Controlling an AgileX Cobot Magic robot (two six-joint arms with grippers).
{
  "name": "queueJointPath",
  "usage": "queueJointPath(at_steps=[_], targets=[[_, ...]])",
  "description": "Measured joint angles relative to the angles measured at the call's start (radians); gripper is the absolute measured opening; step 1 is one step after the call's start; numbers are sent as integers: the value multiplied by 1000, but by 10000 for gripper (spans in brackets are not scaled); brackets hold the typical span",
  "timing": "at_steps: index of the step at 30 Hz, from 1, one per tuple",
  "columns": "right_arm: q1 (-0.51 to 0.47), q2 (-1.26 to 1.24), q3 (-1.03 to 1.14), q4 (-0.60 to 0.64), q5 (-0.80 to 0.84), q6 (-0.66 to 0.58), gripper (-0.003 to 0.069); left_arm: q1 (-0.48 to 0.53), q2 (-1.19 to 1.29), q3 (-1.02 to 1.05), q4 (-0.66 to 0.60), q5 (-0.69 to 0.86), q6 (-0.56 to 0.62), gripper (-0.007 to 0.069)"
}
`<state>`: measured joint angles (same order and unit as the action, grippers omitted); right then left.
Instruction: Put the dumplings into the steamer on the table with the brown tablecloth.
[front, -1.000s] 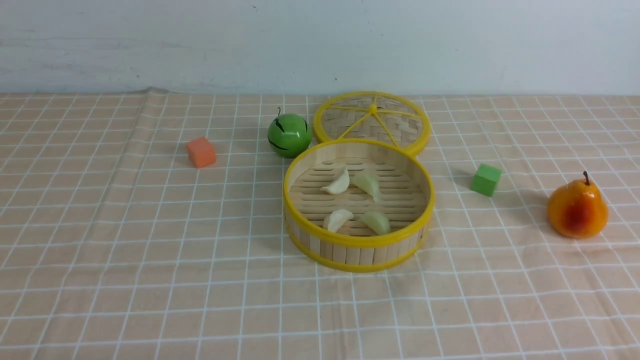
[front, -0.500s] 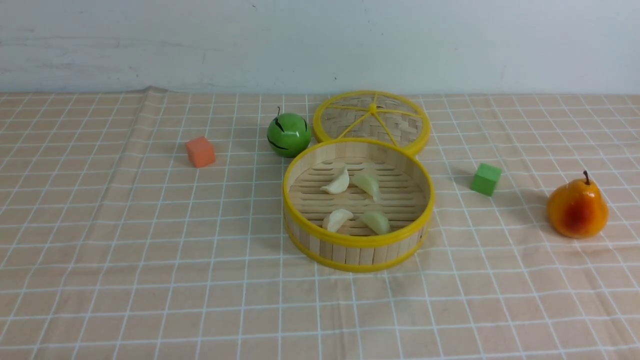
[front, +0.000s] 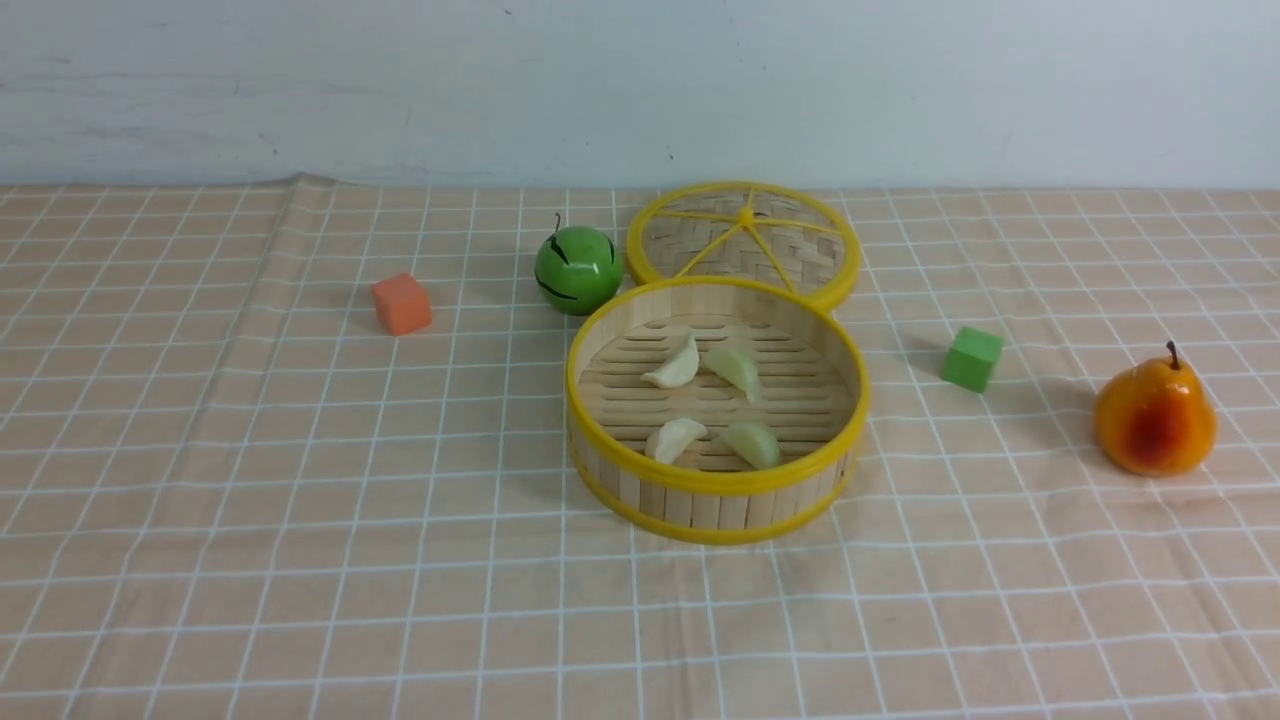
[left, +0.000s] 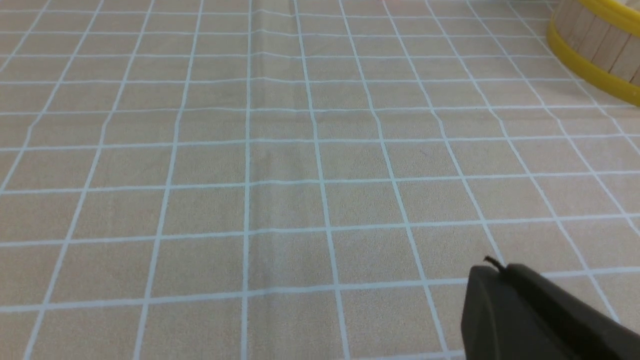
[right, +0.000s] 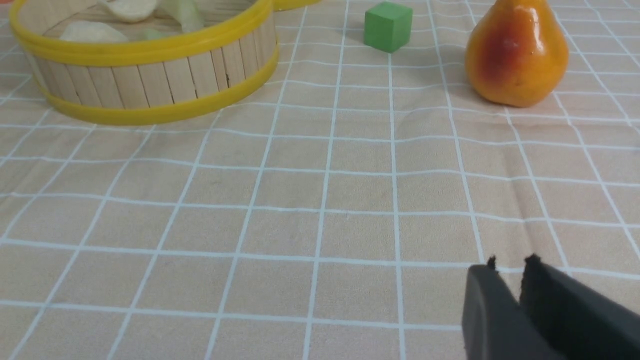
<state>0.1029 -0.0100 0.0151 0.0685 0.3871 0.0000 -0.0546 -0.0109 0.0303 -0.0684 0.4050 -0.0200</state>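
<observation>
Several cream and pale green dumplings (front: 676, 366) lie inside the steamer (front: 715, 484), which stands mid-table on the brown tablecloth (front: 300, 500). Neither gripper shows in the front view. In the left wrist view my left gripper (left: 500, 270) is shut and empty, low over bare cloth, with the steamer's wall (left: 600, 40) far off at the frame's corner. In the right wrist view my right gripper (right: 510, 265) is partly open and empty over the cloth, well short of the steamer (right: 150, 75), where dumplings (right: 130, 7) show over the rim.
The woven lid (front: 745, 245) leans flat behind the steamer, with a green apple (front: 577, 268) beside it. An orange cube (front: 402, 304) sits to the left. A green cube (front: 971, 358) and an orange pear (front: 1155, 417) stand to the right; both also show in the right wrist view, the cube (right: 388, 26) and the pear (right: 515, 52).
</observation>
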Motion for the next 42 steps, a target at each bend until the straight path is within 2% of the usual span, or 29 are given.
queueJointPath(at_steps=[7, 42], targets=[[0, 0, 0, 0, 0, 0, 123, 0, 0, -4, -41, 28, 20, -13], [0, 0, 0, 0, 0, 0, 162, 0, 0, -5, -44, 32, 20, -13]])
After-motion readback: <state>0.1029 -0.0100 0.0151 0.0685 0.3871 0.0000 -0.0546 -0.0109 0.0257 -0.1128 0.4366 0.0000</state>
